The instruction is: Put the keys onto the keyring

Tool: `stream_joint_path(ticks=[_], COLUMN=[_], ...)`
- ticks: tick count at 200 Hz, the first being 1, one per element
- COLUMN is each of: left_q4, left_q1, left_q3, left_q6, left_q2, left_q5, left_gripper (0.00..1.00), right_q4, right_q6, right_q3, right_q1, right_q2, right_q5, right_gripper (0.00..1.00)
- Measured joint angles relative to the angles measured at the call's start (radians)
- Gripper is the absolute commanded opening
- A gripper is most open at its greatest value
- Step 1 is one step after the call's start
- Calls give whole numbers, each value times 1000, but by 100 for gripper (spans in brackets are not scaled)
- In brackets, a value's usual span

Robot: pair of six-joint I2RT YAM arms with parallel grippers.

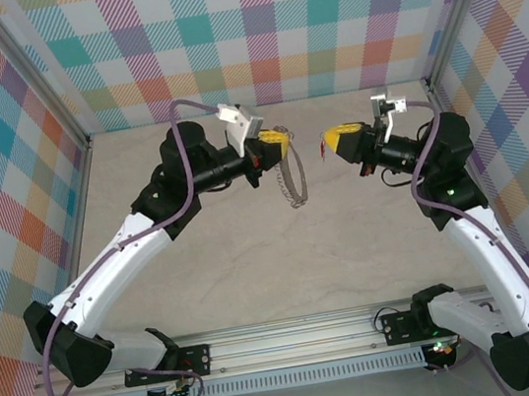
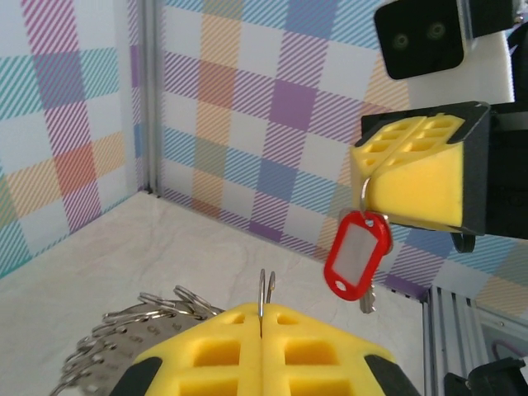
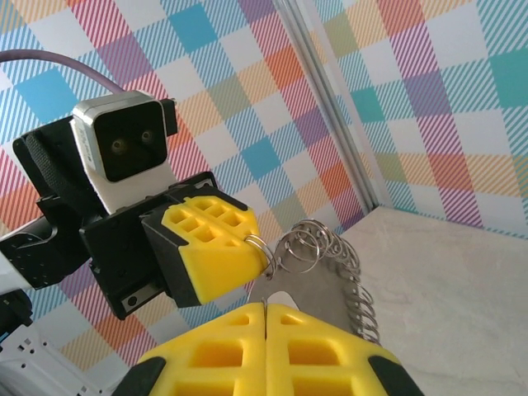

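Note:
The keyring (image 1: pixel 292 182) is a silvery ring rimmed with several small split rings, and it hangs in the air above the table's middle. My left gripper (image 1: pixel 276 141) is shut on one of those split rings (image 2: pixel 266 289); the rest of the keyring (image 2: pixel 136 330) hangs below its yellow fingers (image 2: pixel 214 346). Facing it a short gap to the right, my right gripper (image 1: pixel 329 141) is shut on the small loop of the key. The red tag (image 2: pixel 356 252) and the silver key (image 2: pixel 367 297) dangle under it. From the right wrist, the keyring (image 3: pixel 330 285) hangs off the left gripper (image 3: pixel 260 247).
The beige tabletop (image 1: pixel 254 259) lies under both arms, walled in by checkered panels (image 1: pixel 259 29) at the back and sides. An aluminium rail (image 1: pixel 284 329) with the arm bases runs along the near edge.

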Motion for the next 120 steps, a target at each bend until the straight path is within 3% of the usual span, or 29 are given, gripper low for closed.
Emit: stream_joint_path(ticks=[62,120], left_q4=[-119,-196], left_q1=[-51,-63], left_q3=[156,193], left_q6=[114,166], left_q2=[78,101], left_q5=[51,61], left_gripper=[0,0], right_q4=[-41,-51], right_q6=[-107,-166], right_q3=[15,15], right_q1=[110,132], right_q2=[-16,-31], right_q5=[156,222], right_gripper=[0,0])
